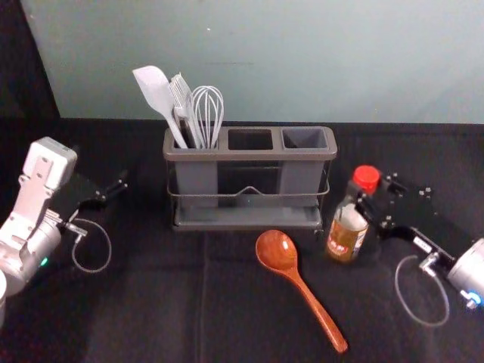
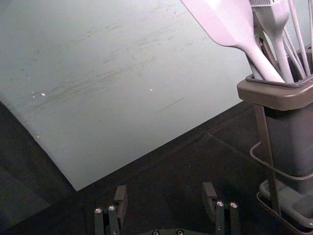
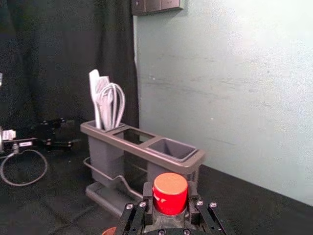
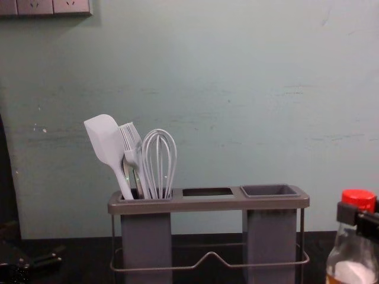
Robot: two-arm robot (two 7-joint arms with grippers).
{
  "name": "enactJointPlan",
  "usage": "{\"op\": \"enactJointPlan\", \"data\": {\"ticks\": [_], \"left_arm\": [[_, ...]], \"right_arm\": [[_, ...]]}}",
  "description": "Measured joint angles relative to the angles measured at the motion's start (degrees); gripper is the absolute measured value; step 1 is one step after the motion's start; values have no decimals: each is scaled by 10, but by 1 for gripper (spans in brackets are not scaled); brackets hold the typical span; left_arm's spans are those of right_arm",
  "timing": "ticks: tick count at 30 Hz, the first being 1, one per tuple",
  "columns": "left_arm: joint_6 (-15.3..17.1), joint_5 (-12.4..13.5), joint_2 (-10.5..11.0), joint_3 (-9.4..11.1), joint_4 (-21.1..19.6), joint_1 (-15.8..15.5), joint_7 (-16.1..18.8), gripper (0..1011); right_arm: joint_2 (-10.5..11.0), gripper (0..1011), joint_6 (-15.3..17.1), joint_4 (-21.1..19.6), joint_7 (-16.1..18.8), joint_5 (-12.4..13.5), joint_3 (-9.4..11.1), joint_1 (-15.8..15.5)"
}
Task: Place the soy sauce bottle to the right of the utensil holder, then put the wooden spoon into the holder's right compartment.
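While the right hand (image 1: 372,193) clamps the soy sauce bottle (image 1: 346,240) by its neck, just right of the utensil holder (image 1: 249,154), a glossy wooden spoon (image 1: 280,255) lies in front on the cloth-covered desk (image 1: 151,310), as the head view shows. The right wrist view looks onto the round red cap (image 3: 170,193); the chest view shows the bottle's clear, sloping shoulders. A pale spatula (image 4: 105,142), brush (image 4: 135,157) and wire-looped whisk (image 4: 159,131) fill the left compartment. Parked to the left, the left hand (image 1: 115,189) has its fingers spread.
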Motion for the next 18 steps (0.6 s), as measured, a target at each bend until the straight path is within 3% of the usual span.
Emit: {"op": "enactJointPlan", "data": {"ticks": [8, 18], "left_arm": [[0, 0, 0, 0, 0, 0, 0, 1005], [0, 0, 0, 0, 0, 0, 0, 1005]], "right_arm": [[-6, 396, 12, 21, 0, -7, 14, 23], [-22, 396, 21, 71, 6, -17, 12, 68]]}}
